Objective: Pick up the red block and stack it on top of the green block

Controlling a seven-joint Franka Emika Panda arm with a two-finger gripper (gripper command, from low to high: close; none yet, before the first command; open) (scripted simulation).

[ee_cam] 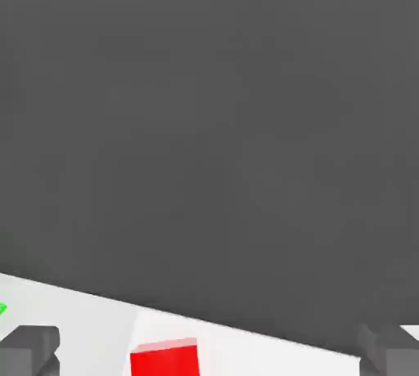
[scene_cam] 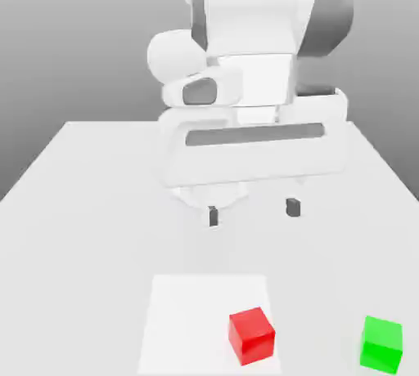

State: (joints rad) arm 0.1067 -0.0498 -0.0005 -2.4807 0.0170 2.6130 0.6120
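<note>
The small bright red cube with smooth sides point(scene_cam: 251, 336) is sitting on the flat white square point(scene_cam: 192, 321), likely being light, hard and a bit slippery, so the wide-apart, empty jaws are needing two opposite sides, pinched around the middle.

A simulated robot test scene: a white arm point(scene_cam: 254, 141) over a plain pale table point(scene_cam: 82, 203) against blank grey.

In the exterior view, one block point(scene_cam: 251, 336) sits on the mat point(scene_cam: 196, 317), toward its right edge; the other block point(scene_cam: 381, 344) lies right of the mat, on the table point(scene_cam: 327, 268).
</note>
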